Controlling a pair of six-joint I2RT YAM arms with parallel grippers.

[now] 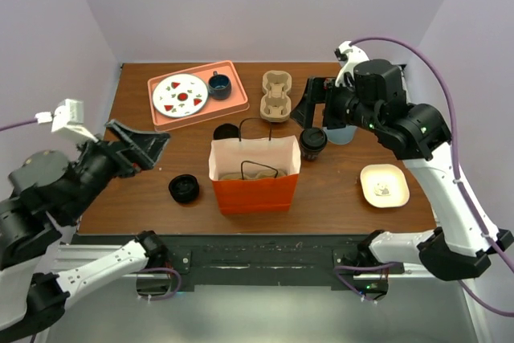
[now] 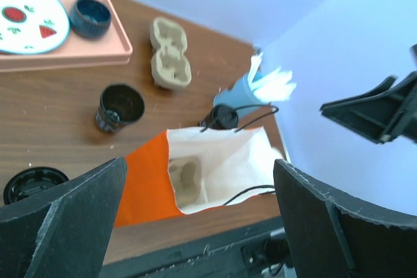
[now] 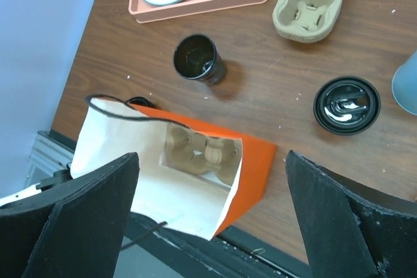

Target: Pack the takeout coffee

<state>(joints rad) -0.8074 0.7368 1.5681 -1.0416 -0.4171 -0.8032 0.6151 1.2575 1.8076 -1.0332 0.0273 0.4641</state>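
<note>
Plainly, the left fingers (image 2: 65, 219) stand wide apart with nothing between them, held above the left edge of the worktop (image 1: 337, 198) and aimed toward the middle. The right fingers (image 3: 71, 213) are spread just as wide and also empty, hanging over the far right part of the worktop and looking down on it. The takeout coffee (image 1: 313, 140), a dark cup with its black sip lid on, stands upright on the worktop below the right fingers, just beside the far right corner of the orange paper bag (image 1: 255, 182). That bag stands open at the middle of the near edge, and a cardboard cup carrier (image 3: 199, 154) lies in its bottom. A lidless dark cup (image 1: 226, 132) stands just behind the bag's far left corner, and a loose black lid (image 1: 184, 189) lies by the bag's left side. A pale blue cup holding napkins (image 2: 251, 89) stands to the right of the coffee. A second cup carrier (image 1: 275, 95) sits near the far edge. At the far left corner a pink tray (image 1: 233, 106) holds a patterned plate (image 1: 180, 95) and a dark blue mug (image 1: 219, 85). A cream square dish (image 1: 384, 185) lies near the right edge.
</note>
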